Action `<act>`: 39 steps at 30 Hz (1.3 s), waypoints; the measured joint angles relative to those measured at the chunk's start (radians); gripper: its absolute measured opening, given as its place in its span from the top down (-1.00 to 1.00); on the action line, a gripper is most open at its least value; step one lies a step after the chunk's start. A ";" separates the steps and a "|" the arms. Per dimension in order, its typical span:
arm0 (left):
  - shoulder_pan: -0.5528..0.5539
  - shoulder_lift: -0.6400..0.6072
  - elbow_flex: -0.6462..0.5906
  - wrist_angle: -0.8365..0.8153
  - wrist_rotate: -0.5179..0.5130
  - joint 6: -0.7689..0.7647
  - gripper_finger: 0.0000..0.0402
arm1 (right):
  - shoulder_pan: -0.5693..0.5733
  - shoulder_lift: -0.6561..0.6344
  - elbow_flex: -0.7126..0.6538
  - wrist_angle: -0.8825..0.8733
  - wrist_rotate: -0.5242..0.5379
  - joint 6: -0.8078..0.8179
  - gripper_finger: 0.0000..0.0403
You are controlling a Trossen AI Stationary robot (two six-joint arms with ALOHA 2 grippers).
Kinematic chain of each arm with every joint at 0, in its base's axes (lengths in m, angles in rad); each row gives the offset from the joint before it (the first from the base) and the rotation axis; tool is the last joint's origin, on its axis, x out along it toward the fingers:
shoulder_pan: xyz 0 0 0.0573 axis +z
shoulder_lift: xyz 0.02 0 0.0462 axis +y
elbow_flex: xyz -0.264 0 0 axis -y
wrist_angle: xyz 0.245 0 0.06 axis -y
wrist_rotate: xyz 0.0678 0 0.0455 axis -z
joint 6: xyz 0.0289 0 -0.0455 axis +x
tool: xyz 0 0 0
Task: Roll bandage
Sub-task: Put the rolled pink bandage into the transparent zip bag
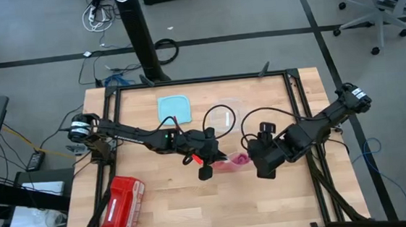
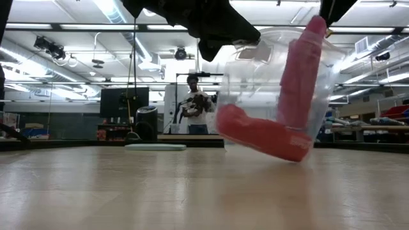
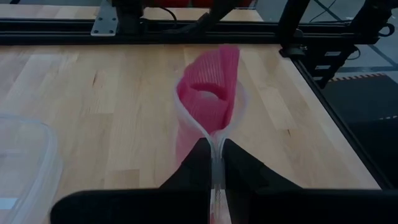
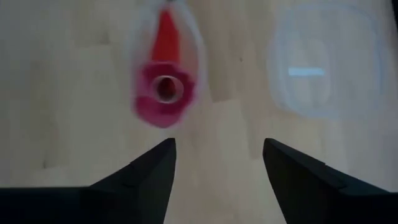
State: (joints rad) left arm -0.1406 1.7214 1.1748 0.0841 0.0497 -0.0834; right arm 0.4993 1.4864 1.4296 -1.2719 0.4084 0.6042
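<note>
The bandage (image 3: pixel 208 93) is pink ribbed fabric, partly rolled, inside a clear plastic wrapper. It sits mid-table (image 1: pixel 230 162) between my two grippers. In the low view its roll (image 2: pixel 268 137) lies tilted, and a pink strip (image 2: pixel 305 64) rises from its right end. My left gripper (image 3: pixel 214 144) is shut on the wrapper and comes from the table's left (image 1: pixel 210 163). My right gripper (image 4: pixel 219 146) stands open to the right of and above the bandage (image 1: pixel 262 168), with nothing between its fingers. It looks down on the roll's hollow end (image 4: pixel 165 88). My left gripper pinches the wrapper's flattened clear edge (image 3: pixel 215 134) between its two fingers. The fingers slant down from the table's left. Past the fingertips the film spreads around the bandage. The roll sits tilted, low over the table; whether its lower end (image 2: pixel 295 156) touches the wood I cannot tell.
A clear plastic container (image 1: pixel 225 117) stands just beyond the bandage toward the far edge, with a teal lid (image 1: pixel 174 107) to its left. A glossy red case (image 1: pixel 120 211) lies near the front left corner. A person (image 2: pixel 195 105) stands in the room beyond the table.
</note>
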 joint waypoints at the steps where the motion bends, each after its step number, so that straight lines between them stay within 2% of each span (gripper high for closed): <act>1: 0.000 0.000 0.000 0.000 0.000 0.000 0.90 | 0.002 0.000 -0.007 0.014 -0.005 -0.002 -0.17; 5: 0.000 0.000 0.000 0.000 0.000 0.000 0.90 | -0.001 0.001 -0.035 0.029 -0.031 -0.002 -0.14; 14: 0.000 0.000 0.000 0.001 0.000 -0.001 0.89 | -0.024 0.002 -0.094 0.198 -0.032 -0.077 -0.14; 19: 0.000 0.000 0.000 0.003 0.000 -0.004 0.89 | -0.054 0.002 -0.110 0.231 -0.011 -0.116 -0.12; 31: 0.000 0.000 -0.001 0.030 0.000 -0.002 0.89 | -0.157 0.002 -0.196 0.506 -0.039 -0.303 -0.11; 39: 0.000 0.000 -0.001 0.040 -0.004 0.005 0.89 | -0.204 0.064 -0.195 0.615 -0.154 -0.397 -0.10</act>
State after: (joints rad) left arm -0.1410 1.7214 1.1735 0.1244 0.0456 -0.0784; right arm 0.2953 1.5500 1.2342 -0.6568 0.2540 0.2073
